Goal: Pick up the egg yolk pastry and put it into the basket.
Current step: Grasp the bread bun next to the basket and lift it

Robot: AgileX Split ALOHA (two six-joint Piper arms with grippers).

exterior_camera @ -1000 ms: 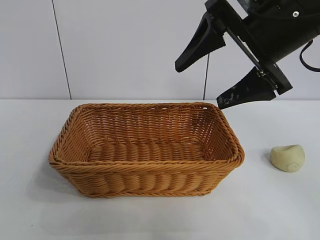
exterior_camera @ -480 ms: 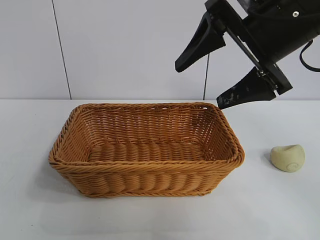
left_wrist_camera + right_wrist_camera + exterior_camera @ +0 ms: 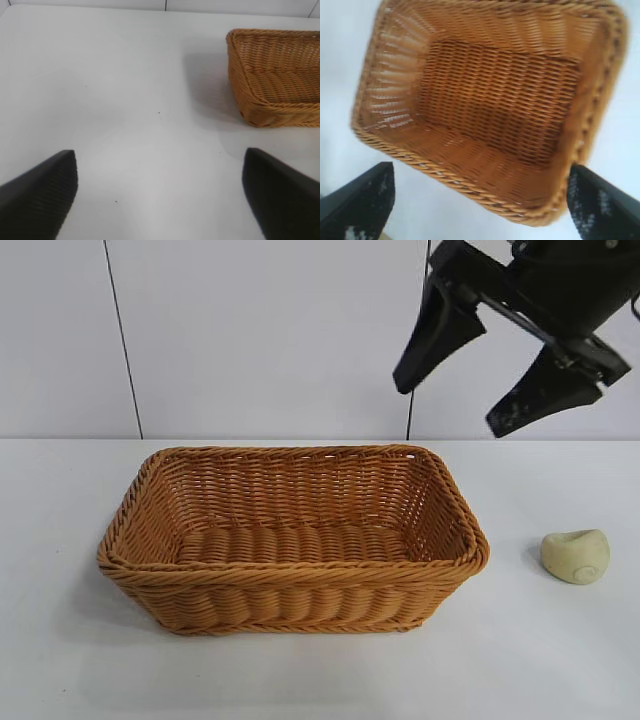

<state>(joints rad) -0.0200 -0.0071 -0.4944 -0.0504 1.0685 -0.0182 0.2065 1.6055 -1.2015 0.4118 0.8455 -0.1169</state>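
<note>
Jaws open; one basket [image 3: 292, 540], one pastry [image 3: 576, 556].

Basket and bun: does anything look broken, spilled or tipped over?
Nothing stands out. The basket sits flat, whole and empty. The bun lies on the table to its right, leaning a bit but not broken.

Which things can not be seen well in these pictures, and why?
- Pastry: whole only in the exterior view; its underside is hidden and its swirl is too small to read. The right wrist view shows just a bit of it, behind a finger.
- Basket: cut by the left wrist view's edge; blurred in the right wrist view.
- Right gripper: its arm is cut off at the exterior view's top.
- Left gripper: absent from the exterior view.
</note>
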